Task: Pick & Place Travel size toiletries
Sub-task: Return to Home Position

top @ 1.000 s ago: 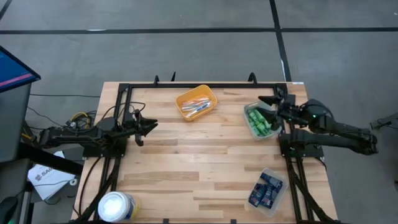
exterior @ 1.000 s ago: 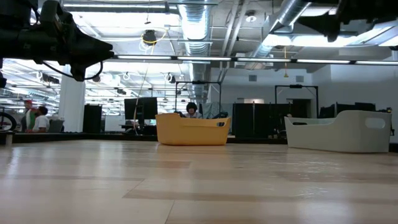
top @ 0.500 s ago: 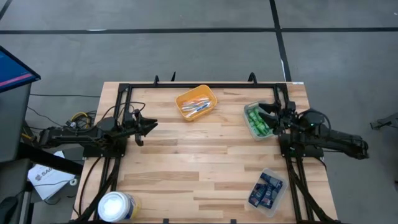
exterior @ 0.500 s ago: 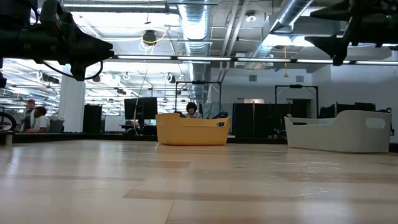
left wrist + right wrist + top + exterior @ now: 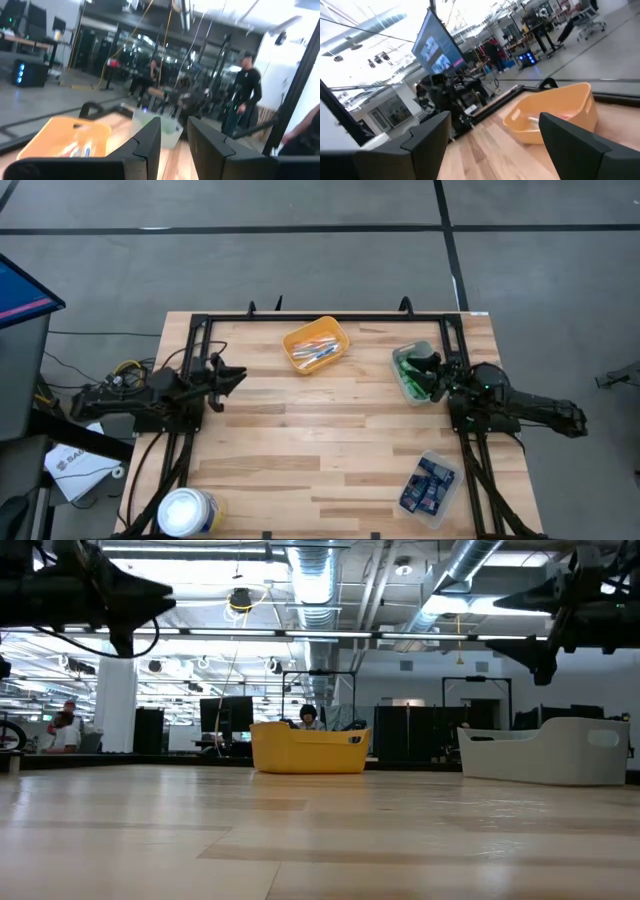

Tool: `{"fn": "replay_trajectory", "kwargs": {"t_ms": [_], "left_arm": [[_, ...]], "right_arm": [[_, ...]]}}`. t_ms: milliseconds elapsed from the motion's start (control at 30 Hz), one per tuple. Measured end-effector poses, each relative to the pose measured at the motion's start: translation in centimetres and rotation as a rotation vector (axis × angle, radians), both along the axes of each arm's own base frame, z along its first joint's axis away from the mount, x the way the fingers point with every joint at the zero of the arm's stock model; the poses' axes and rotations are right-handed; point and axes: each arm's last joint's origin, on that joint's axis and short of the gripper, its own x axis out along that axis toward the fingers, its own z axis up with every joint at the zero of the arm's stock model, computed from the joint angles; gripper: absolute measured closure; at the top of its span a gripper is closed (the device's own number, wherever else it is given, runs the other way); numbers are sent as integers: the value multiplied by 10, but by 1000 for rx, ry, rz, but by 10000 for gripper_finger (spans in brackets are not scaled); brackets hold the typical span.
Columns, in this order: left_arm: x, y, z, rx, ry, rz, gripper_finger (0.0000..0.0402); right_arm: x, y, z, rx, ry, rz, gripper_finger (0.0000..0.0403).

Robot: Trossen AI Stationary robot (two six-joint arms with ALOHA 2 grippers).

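Small green bottles [image 5: 411, 375] lie in a clear tray [image 5: 398, 362] at the table's right. White, blue and pink sticks [image 5: 315, 350] fill an orange tray [image 5: 316, 332] at the far middle. Navy packets [image 5: 427, 483] sit in a clear tray near the right front corner. My right gripper [image 5: 421, 370] hangs open over the green bottles, above the tray and touching nothing; its fingers [image 5: 427, 137] stand wide apart. My left gripper [image 5: 238, 376] hovers open above the table's left part, with a narrow gap [image 5: 174, 137] between its fingers.
A large white tub [image 5: 188, 510] stands at the near left corner. A black frame [image 5: 330, 317] runs along the table's far edge and sides. Bare wood [image 5: 310, 430] spreads across the middle. People show in the room beyond [image 5: 246, 95].
My right gripper has moved toward the near edge and slightly left, dropping lower, still above the green-bottle tray. My left gripper has risen a little. No thing on the table has moved.
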Motion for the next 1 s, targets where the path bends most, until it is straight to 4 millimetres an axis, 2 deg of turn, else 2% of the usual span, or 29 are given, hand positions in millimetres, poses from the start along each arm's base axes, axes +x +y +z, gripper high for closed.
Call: {"fn": "replay_trajectory", "kwargs": {"t_ms": [167, 433, 1000], "left_arm": [[-4, 0, 4, 3, -53, 0, 309], [-4, 0, 5, 4, -60, -1, 309], [-4, 0, 5, 5, -64, -3, 309]], "right_arm": [[0, 0, 0, -11, 7, 1, 116], [1, 0, -4, -29, 57, -6, 156], [1, 0, -10, -19, 116, -5, 298]]}}
